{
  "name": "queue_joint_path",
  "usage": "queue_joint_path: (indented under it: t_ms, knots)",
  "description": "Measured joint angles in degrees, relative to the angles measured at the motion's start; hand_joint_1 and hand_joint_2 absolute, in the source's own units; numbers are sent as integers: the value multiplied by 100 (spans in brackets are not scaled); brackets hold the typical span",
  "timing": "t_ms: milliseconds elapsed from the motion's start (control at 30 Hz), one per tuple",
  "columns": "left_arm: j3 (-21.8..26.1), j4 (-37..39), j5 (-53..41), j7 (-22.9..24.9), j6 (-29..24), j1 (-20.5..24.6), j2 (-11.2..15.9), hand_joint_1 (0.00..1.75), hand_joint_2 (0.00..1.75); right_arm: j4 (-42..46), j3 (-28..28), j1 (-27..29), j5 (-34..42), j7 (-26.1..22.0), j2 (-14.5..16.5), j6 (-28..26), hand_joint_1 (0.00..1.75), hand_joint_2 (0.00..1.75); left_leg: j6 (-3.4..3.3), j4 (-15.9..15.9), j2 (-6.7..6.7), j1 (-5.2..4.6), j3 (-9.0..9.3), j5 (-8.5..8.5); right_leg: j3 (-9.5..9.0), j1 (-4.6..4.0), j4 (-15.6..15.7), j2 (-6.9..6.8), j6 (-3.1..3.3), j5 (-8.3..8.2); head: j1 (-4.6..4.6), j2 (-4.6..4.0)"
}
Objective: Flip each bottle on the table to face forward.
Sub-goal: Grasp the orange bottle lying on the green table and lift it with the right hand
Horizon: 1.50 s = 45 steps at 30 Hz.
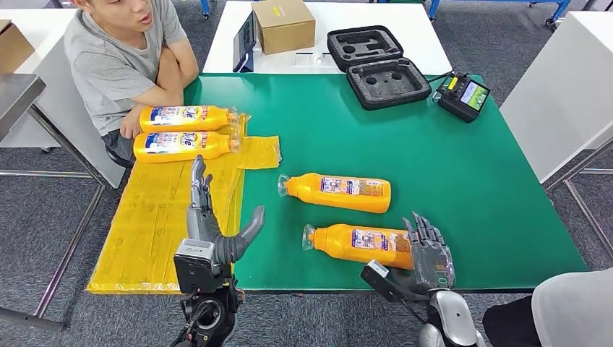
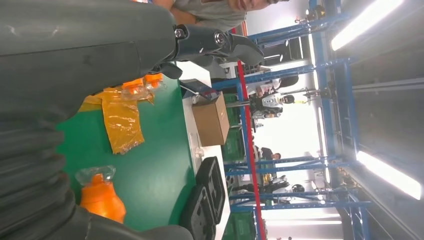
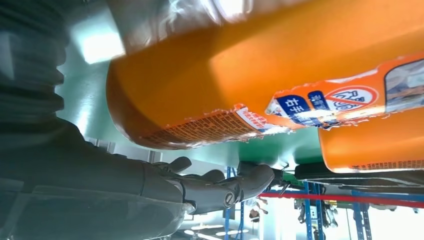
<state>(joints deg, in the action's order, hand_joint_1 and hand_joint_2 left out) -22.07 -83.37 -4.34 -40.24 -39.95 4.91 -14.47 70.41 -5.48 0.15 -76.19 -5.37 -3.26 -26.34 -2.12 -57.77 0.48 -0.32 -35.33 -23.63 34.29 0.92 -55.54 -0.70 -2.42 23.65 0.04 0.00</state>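
Four orange bottles lie on their sides on the green table point(image 1: 463, 181). Two point(image 1: 184, 117) point(image 1: 184, 144) rest on a yellow plastic sheet point(image 1: 159, 217) at the far left, blue-and-white labels up. The other two point(image 1: 338, 192) point(image 1: 358, 244) lie mid-table with small-print labels up. My right hand point(image 1: 431, 254) stands with fingers spread just beyond the flat base of the nearest bottle point(image 3: 260, 65), holding nothing; whether it touches is unclear. My left hand point(image 1: 217, 235) hovers open over the sheet's right edge, its thumb pointing at the nearer pair.
A person point(image 1: 123, 50) sits at the far left corner, arms resting by the two labelled bottles. A cardboard box point(image 1: 283, 25), an open black foam case point(image 1: 379, 65) and a controller point(image 1: 463, 95) line the far side. Another person's grey sleeve point(image 1: 571, 307) is at the near right.
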Motion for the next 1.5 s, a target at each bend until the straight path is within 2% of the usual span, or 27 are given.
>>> queue_joint_path:
  t_ms: [433,567,600,967,1500]
  knots:
    - [-72,147,109,0,0,72,-1,0,175,-330,-83,-240,-111,-42,56,294,1,175,-3,0,5,-1,39,-1,-30,1,3,6,3,-4,0,0]
    - [-73,163,130,0,0,86,-1,0,175,-379,-86,-259,-110,-79,58,354,171,175,-3,0,5,0,45,0,-35,1,3,6,4,-7,0,0]
    - [-73,165,139,0,0,89,-2,0,175,-395,-85,-259,-107,-96,60,384,175,175,-3,0,5,0,46,1,-36,0,3,6,4,-8,0,0]
    - [-104,175,204,0,0,119,-2,0,175,-710,-89,-488,-48,-197,26,531,157,175,-6,0,7,0,52,6,-39,1,3,7,0,-11,1,0]
    - [-182,250,233,0,0,135,0,0,175,-860,-117,-584,8,-193,-2,576,161,175,-5,0,6,0,52,5,-40,1,3,6,-2,-8,1,0]
